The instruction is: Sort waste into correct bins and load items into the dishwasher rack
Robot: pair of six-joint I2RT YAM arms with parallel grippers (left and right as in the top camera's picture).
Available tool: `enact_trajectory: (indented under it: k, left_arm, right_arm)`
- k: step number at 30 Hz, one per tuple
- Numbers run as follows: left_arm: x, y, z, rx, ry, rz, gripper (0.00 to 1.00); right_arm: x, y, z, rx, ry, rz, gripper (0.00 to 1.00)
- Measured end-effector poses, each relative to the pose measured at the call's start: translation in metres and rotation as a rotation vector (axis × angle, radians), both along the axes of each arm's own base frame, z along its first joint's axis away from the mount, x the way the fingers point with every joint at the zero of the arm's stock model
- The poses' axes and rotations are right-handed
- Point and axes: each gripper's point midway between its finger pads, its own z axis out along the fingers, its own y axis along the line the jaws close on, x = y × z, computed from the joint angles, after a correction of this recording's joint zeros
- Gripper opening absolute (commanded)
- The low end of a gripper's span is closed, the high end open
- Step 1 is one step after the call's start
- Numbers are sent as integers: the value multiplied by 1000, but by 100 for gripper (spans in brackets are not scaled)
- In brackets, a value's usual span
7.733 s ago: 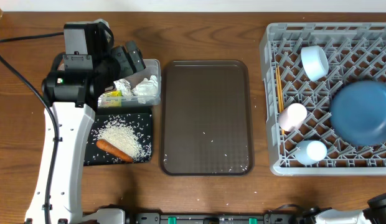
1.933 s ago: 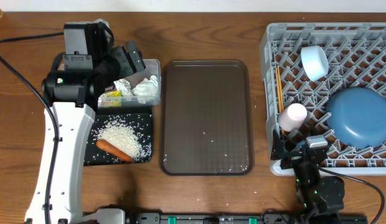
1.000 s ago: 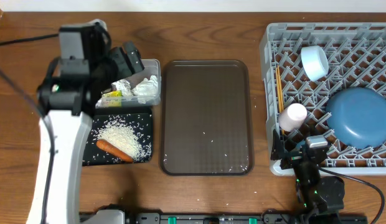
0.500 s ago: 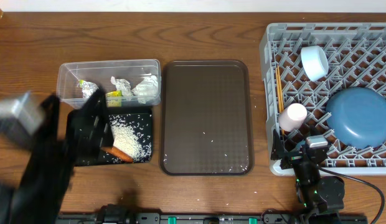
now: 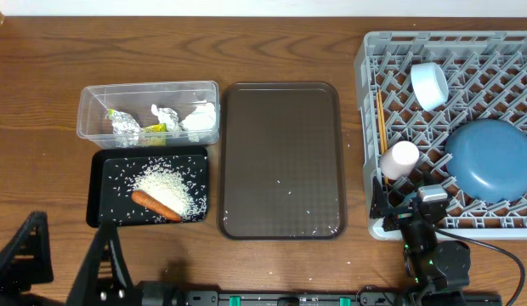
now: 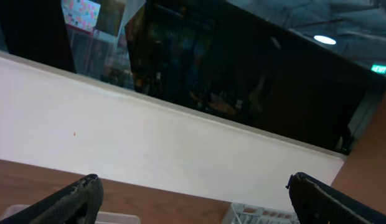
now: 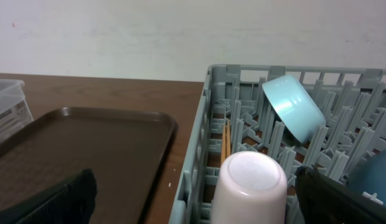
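Note:
The clear tub (image 5: 149,123) holds crumpled napkins (image 5: 198,119) and the foil wrapper (image 5: 123,125). The black tray (image 5: 102,187) holds rice (image 5: 166,185) and the carrot (image 5: 155,205). The grey rack (image 5: 450,51) holds the blue bowl (image 5: 493,161), light blue cup (image 5: 429,85), pinkish cup (image 5: 399,157) and chopsticks (image 5: 381,119). The pale bowl is hidden. My left gripper (image 5: 68,242) is open and empty at the front left edge; in its wrist view (image 6: 193,211) it faces the wall. My right gripper (image 5: 414,202) is open at the rack's front left corner, with the pinkish cup (image 7: 252,183) just ahead between its fingers.
The large brown serving tray (image 5: 280,157) lies between the bins and the rack, with a few rice grains on it. It also shows in the right wrist view (image 7: 75,149), with the rack wall (image 7: 196,155) beside it.
My left arm has swung away from above the clear tub to the front left edge, uncovering the tub and black tray. The right arm has not moved in the last two seconds.

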Motion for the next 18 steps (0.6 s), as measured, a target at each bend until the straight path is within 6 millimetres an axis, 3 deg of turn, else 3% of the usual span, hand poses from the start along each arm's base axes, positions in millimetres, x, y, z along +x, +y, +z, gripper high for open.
enact_trajectory:
  k: [5,7,14,18]
  left_arm:
    - [2,0,-26,1,29,0,97]
    - [9,0,-47,2,67,0,97]
    - [38,0,-152,7,265,5,97]
    - [52,0,-187,8,273,7,97]
  right_arm:
    - [0,0,0,0,0,0,99]
    - [0,0,0,0,0,0,99]
    - [0,0,0,0,0,0,99]
    - [0,0,0,0,0,0,99]
